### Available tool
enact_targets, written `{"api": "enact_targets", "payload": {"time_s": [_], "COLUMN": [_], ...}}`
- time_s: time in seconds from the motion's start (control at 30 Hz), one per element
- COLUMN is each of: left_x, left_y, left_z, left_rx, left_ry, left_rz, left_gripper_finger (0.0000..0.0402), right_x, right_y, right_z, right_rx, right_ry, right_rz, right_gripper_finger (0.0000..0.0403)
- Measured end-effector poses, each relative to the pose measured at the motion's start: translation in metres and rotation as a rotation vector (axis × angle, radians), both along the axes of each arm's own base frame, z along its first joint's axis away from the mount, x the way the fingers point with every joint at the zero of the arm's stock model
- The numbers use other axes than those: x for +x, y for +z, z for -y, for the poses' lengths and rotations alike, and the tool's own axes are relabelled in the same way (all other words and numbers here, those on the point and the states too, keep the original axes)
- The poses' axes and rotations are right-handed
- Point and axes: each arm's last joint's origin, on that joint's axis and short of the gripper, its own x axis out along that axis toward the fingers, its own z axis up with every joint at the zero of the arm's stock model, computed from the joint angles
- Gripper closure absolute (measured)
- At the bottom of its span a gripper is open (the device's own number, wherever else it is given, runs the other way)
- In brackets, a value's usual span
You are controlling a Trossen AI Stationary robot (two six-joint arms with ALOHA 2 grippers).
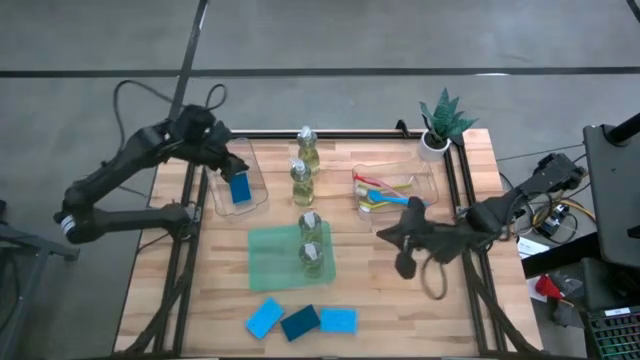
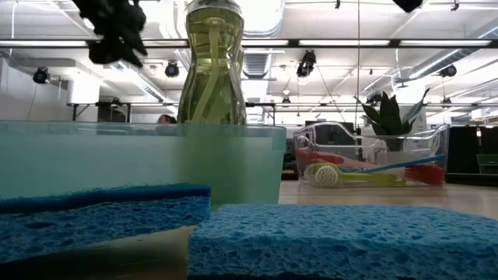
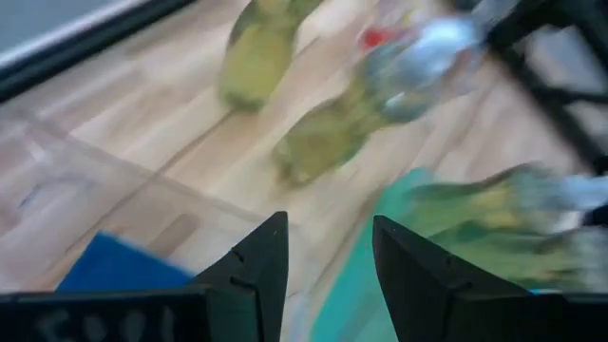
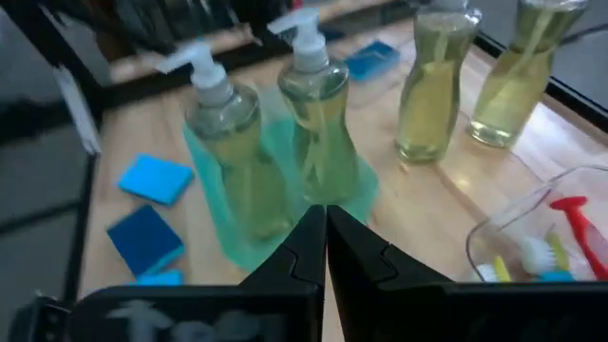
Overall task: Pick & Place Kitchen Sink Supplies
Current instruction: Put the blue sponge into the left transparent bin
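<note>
My left gripper [image 1: 237, 165] [image 3: 328, 233] hangs open above the clear bin [image 1: 222, 192] at the table's left, with nothing between its fingers. A blue sponge [image 1: 240, 188] [image 3: 119, 268] lies inside that bin. Two bottles of yellowish liquid [image 1: 307, 146] [image 1: 300, 182] stand on the bare wood. Two more bottles [image 1: 308, 225] [image 1: 312, 257] stand on the green mat [image 1: 270, 260]. Three blue sponges [image 1: 264, 318] [image 1: 300, 322] [image 1: 338, 320] lie near the front edge. My right gripper [image 1: 384, 234] [image 4: 325, 220] is shut and empty, right of the mat, in front of the brush bin.
A second clear bin [image 1: 425, 180] at the right holds red, yellow and blue brushes [image 1: 380, 195]. A small potted plant [image 1: 440, 125] stands at the far right corner. Dark frame rails [image 1: 190, 260] run along both sides of the table.
</note>
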Motion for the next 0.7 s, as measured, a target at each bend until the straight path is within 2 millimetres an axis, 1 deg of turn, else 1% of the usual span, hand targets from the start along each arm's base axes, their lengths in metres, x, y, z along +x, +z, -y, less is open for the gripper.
{"api": "enact_targets", "payload": {"time_s": [0.07,0.17,0.27,0.4,0.47,0.57,0.6,0.63,0.7], "left_x": [-0.004,-0.009,-0.011,-0.004,0.001,0.006,0.008,0.01,0.012], "left_y": [0.007,0.013,0.016,0.017,0.019,0.022,0.023,0.024,0.025], "left_z": [0.009,0.022,0.032,0.044,0.049,0.056,0.058,0.06,0.066], "left_rx": [0.014,-0.008,-0.038,-0.104,-0.14,-0.164,-0.159,-0.156,-0.15], "left_ry": [-0.006,-0.013,-0.02,-0.062,-0.068,-0.072,-0.075,-0.073,-0.066], "left_rz": [0.065,0.12,0.148,0.219,0.265,0.302,0.313,0.326,0.335], "left_gripper_finger": [0.0257,0.0257,0.0257,0.0257,0.0257,0.0257,0.0257,0.0257,0.0257], "right_x": [-0.014,-0.035,-0.054,-0.076,-0.086,-0.098,-0.1,-0.102,-0.105], "right_y": [-0.006,-0.013,-0.027,-0.047,-0.055,-0.063,-0.065,-0.066,-0.066], "right_z": [0.008,0.022,0.033,0.047,0.053,0.062,0.064,0.065,0.065], "right_rx": [0.03,0.056,0.046,0.068,0.086,0.055,0.083,0.106,0.073], "right_ry": [0.004,0.011,0.028,0.023,-0.014,-0.098,-0.115,-0.109,-0.039], "right_rz": [0.068,0.157,0.174,0.205,0.225,0.25,0.271,0.289,0.3], "right_gripper_finger": [0.0395,0.0395,0.0395,0.0395,0.0395,0.0394,0.0394,0.0394,0.0394]}}
